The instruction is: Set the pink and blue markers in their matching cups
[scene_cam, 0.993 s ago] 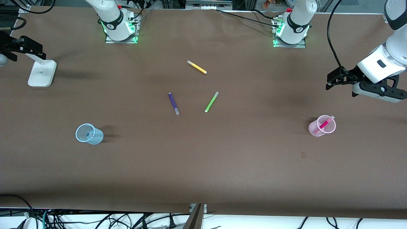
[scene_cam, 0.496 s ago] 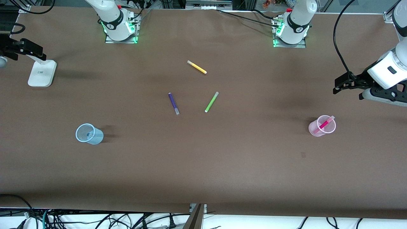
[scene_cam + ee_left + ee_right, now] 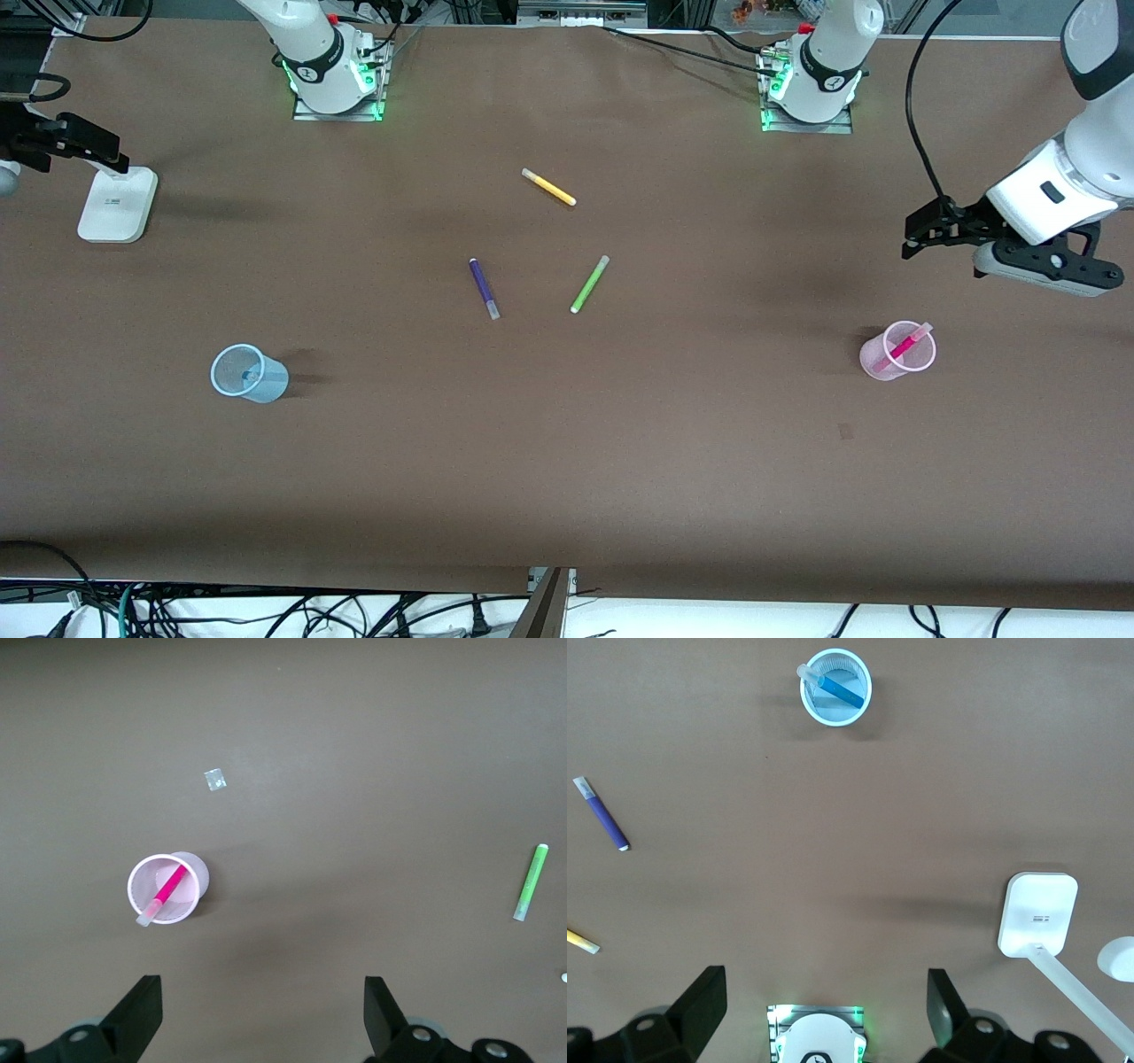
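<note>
- The counter point(image 3: 567, 461) is carrying everything.
- The left gripper point(image 3: 917, 237) is hovering released over bare counter, at 12 o'clock from the pink cup point(image 3: 897, 353); the right gripper point(image 3: 62, 146), cut off at the frame edge, is hanging released beside a white stand point(image 3: 115, 206).
- The pink cup is holding the pink marker point(image 3: 905, 344), leaning on its rim.
- The blue cup point(image 3: 248, 374) is mostly hiding the blue marker point(image 3: 835, 688).
- Purple marker point(image 3: 484, 288), green marker point(image 3: 589, 283) and yellow marker point(image 3: 548, 187) are lying mid-counter.

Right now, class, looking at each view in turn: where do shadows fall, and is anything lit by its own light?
Front view: the pale blue translucent cup casts a short dark shadow toward the table's middle; green lights glow at both arm bases. Left wrist view: even light, a faint shadow beside the pale pink translucent cup. Right wrist view: the white stand throws a soft smear across the brown table.
</note>
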Tool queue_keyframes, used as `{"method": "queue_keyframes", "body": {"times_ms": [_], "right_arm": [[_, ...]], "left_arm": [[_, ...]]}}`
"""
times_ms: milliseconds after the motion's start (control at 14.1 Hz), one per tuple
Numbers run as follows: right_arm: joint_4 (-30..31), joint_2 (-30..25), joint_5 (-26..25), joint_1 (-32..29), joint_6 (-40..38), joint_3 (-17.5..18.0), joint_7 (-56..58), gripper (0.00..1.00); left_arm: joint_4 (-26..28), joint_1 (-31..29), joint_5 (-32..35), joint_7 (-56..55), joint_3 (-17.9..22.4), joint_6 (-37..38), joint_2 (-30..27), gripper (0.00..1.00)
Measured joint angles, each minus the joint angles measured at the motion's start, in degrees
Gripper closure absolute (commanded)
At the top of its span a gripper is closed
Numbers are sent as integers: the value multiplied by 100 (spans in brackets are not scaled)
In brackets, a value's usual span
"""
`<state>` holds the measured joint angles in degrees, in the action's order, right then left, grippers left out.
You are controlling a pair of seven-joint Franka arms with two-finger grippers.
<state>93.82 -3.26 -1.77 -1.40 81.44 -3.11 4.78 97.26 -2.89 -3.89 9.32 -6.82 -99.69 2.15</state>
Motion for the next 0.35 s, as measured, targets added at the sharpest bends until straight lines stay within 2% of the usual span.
{"method": "queue_keyframes", "body": {"times_ms": [355], "right_arm": [[-2, 0, 0, 0, 0, 0, -4, 0]], "left_arm": [[-8, -14, 0, -23, -11, 33, 0, 0]]}}
